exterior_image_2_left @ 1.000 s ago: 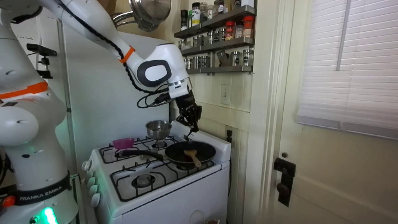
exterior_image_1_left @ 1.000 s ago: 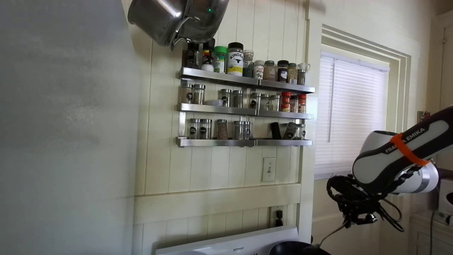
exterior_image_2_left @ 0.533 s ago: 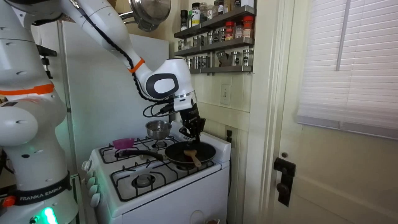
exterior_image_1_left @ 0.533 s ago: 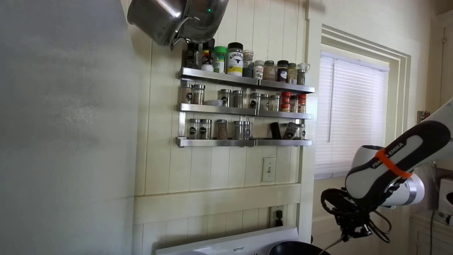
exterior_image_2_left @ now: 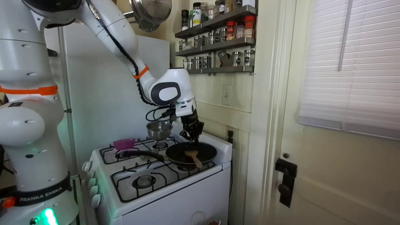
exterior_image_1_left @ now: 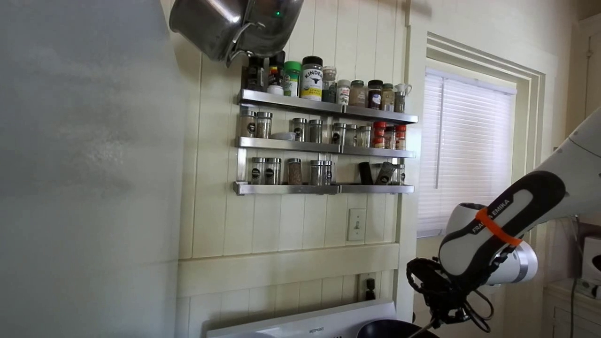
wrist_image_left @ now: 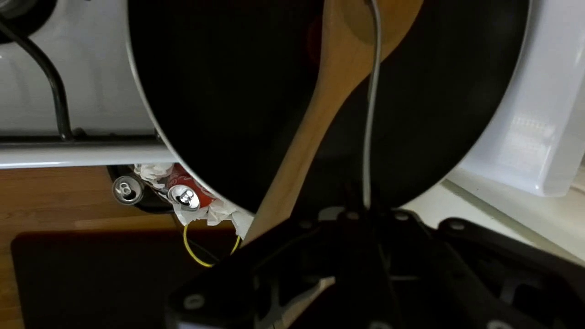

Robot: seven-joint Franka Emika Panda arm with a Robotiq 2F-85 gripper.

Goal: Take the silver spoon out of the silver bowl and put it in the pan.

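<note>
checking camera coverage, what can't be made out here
Silver spoon: far end cut off by the wrist view's top edge.
Pan: mostly cut off by the bottom edge in an exterior view.
Silver bowl: near wall hides part of the inside in an exterior view.
Dark red patch beside the wooden spoon: too dim to identify, wrist view.

Got slim silver metal spoon (wrist_image_left: 372, 96) clamped by handle, slanting over round black long-handled pan (exterior_image_2_left: 204, 153).
Seeing only thin, slightly curved handle in wrist view, running off top edge; can't tell contact with pan. In an exterior view, got pan sitting level and shiny round silver metal bowl (exterior_image_2_left: 159, 133) standing upright near it, apart.
</note>
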